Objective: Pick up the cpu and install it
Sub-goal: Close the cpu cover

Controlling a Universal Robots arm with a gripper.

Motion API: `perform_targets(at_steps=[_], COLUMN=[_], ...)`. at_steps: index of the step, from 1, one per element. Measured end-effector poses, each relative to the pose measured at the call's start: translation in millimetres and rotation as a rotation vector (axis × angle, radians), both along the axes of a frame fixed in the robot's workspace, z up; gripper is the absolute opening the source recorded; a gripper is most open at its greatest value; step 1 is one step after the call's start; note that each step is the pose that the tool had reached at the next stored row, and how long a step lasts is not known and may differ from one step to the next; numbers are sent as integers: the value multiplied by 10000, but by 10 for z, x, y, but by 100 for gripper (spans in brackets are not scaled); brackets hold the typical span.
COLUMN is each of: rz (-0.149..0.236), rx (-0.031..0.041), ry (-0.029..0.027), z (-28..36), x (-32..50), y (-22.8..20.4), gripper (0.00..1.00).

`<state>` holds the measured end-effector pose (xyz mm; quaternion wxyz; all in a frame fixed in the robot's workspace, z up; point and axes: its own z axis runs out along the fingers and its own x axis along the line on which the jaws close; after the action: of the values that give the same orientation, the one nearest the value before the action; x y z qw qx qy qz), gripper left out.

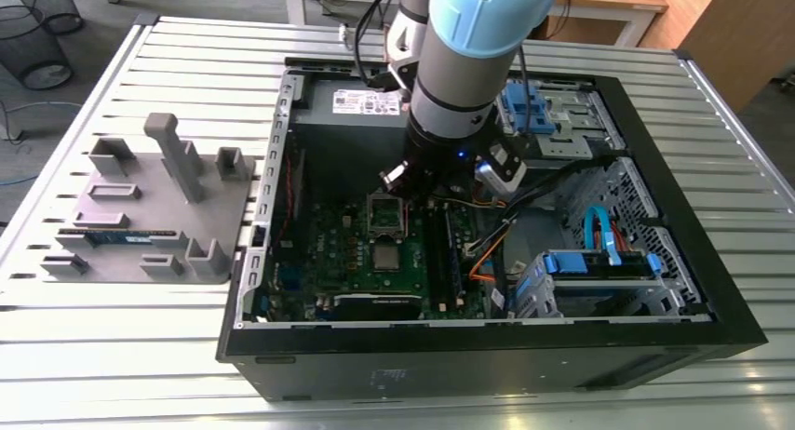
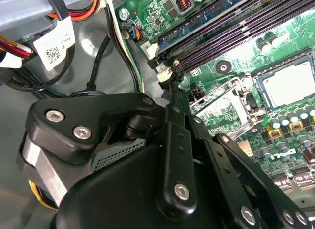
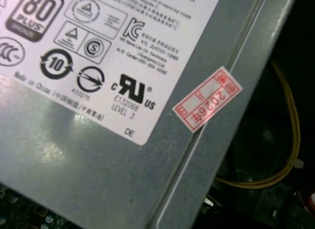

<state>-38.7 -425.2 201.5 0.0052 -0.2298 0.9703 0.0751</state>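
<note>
Gripper: the gripper (image 1: 420, 186) is low inside the computer case (image 1: 695, 290), over the motherboard (image 1: 335, 253) near its far edge. I cannot tell how far it is open or whether it holds anything.
Arm: comes down steeply from the top of the exterior view, with the wrist pointing down into the case.
Socket frame: the socket frame (image 1: 385, 211) is hinged up and open, just beside the gripper.
Cpu: the cpu (image 1: 387, 256) lies flat in its socket, silver top up, apart from the gripper and on the frame's side toward the case's near wall. In the second wrist view the cpu (image 2: 288, 83) sits beyond the frame.
Power supply: the power supply (image 3: 98, 160) is a grey box at the case's far wall.
Table: the slatted table (image 1: 125, 356) carries the case, which lies open on its side.
Fixture plate: the fixture plate (image 1: 137, 216) sits beside the case, toward the table's edge at the exterior view's left.
</note>
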Motion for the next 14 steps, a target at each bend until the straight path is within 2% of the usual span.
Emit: perform_targets(at_steps=[9, 14], rz=[0, 0], rx=[-6, -6], ry=[1, -7], z=[-7, -4], x=[0, -32], y=[0, -2], gripper=[11, 11])
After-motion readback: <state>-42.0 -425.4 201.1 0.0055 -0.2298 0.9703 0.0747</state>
